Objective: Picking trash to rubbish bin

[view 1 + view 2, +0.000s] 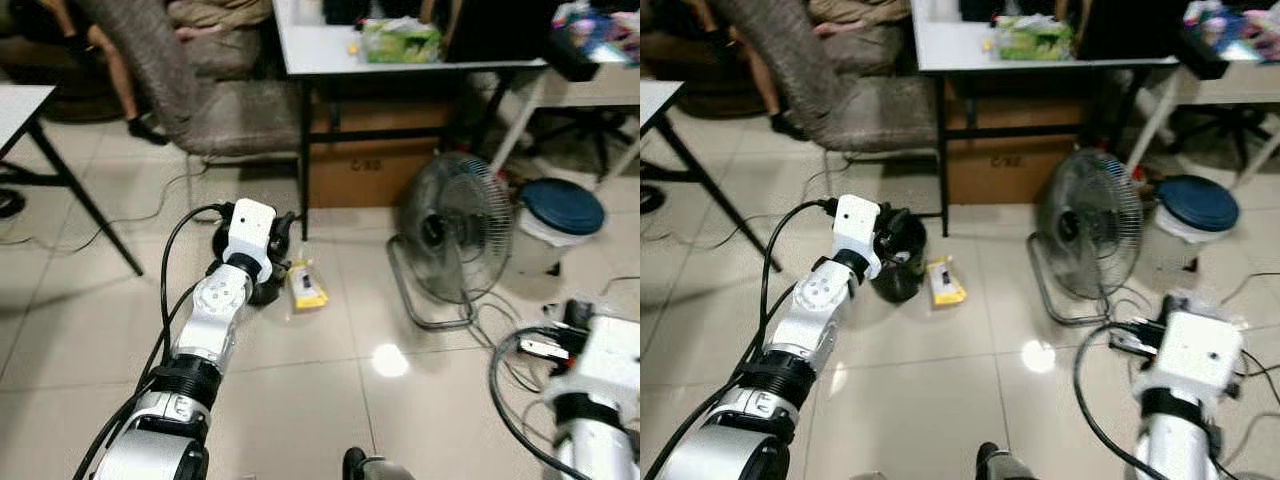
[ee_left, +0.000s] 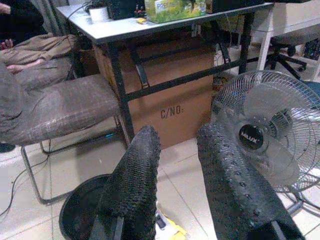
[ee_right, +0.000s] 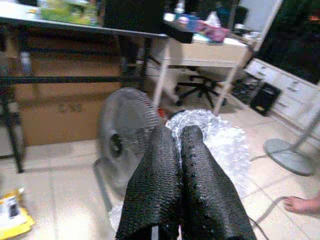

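Wrapper [image 1: 307, 286], yellow, lies on the floor tiles just right of a black bin [image 1: 898, 262], near the desk [image 1: 330, 50] leg. Left gripper [image 2: 175, 165] hovers over bin and wrapper, fingers apart. Right gripper [image 3: 181, 185], low at right, has fingers pressed together, gripping clear plastic wrap. Box [image 2: 170, 100] under desk reads "C/NO."; fan [image 2: 270, 135] hub reads "MILUX". Blue-lidded bin [image 1: 555, 225] stands right of fan.

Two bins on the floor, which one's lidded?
The white bin with the blue lid, right of the floor fan. The small black round bin by the left pincer is open-topped.
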{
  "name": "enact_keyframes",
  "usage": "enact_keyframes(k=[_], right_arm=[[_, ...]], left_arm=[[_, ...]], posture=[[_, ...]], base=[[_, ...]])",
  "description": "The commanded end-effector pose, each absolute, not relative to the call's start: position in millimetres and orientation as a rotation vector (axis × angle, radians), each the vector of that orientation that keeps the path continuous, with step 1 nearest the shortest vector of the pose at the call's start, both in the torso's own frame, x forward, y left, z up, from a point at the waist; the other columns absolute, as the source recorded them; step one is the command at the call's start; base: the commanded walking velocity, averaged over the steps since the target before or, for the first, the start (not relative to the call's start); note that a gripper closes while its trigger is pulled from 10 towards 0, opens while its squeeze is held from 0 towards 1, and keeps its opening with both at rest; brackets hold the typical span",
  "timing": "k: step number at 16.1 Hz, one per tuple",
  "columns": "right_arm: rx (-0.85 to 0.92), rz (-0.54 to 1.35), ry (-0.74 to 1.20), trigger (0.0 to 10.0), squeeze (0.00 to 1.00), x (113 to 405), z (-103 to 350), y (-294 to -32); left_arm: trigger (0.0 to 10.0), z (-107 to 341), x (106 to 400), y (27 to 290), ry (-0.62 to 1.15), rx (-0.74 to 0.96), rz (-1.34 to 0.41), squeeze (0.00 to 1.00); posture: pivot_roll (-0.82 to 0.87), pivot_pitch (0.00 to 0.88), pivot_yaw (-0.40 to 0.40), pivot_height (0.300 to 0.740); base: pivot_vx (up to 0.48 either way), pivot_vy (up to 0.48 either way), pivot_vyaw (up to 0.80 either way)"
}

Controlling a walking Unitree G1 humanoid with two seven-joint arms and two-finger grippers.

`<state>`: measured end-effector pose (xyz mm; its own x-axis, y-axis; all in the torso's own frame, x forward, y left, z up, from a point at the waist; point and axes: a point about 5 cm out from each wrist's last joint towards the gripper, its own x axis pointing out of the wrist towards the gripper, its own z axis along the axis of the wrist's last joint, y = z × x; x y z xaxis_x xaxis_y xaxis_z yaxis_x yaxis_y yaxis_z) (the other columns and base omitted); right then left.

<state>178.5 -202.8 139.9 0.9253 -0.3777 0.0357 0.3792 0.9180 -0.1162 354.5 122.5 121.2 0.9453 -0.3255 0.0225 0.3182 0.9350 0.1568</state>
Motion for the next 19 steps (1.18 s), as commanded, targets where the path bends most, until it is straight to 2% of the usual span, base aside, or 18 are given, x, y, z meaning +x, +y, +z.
enact_keyframes(k=[1,4,6,10,14,17,19], right_arm=[[-0.125,-0.378,-0.023,10.0,0.0,180.7,139.6,-200.8],[-0.168,-0.338,-0.054,10.0,0.0,191.0,143.7,-195.8],[-0.192,-0.336,-0.084,10.0,0.0,194.7,144.7,-196.8],[-0.11,-0.285,-0.25,10.0,0.0,199.1,172.2,-189.1],[-0.138,-0.279,-0.229,10.0,0.0,194.8,168.4,-188.0],[-0.173,-0.288,-0.185,10.0,0.0,179.9,162.0,-200.1],[-0.204,-0.282,-0.192,10.0,0.0,184.1,165.4,-209.1]], left_arm=[[10.0,120.3,352.6,119.1,-0.051,0.159,-0.354,0.0],[10.0,120.7,352.9,111.8,-0.056,0.142,-0.351,0.0],[10.0,113.3,352.5,119.4,-0.044,0.16,-0.293,0.0],[10.0,120.9,357.4,127.2,-0.081,0.167,-0.225,0.0],[10.0,124.6,358.9,136.3,-0.097,0.171,-0.189,0.0],[10.0,112.8,348.8,153.3,-0.074,0.224,-0.216,0.0],[10.0,103.5,338.2,168.8,-0.051,0.288,-0.253,0.0]], posture=[[0.06,0.148,0.001,0.74],[0.05,0.155,-0.005,0.74],[0.04,0.163,-0.006,0.74],[0.05,0.175,-0.023,0.74],[0.08,0.166,-0.03,0.74],[0.07,0.152,-0.012,0.74],[0.08,0.148,-0.013,0.74]], base=[[0.0,0.0,0.0],[0.0,0.0,0.0],[0.0,0.0,0.0],[0.0,0.0,0.0],[0.0,0.0,0.0],[0.0,0.0,0.0],[0.0,0.0,0.0]])
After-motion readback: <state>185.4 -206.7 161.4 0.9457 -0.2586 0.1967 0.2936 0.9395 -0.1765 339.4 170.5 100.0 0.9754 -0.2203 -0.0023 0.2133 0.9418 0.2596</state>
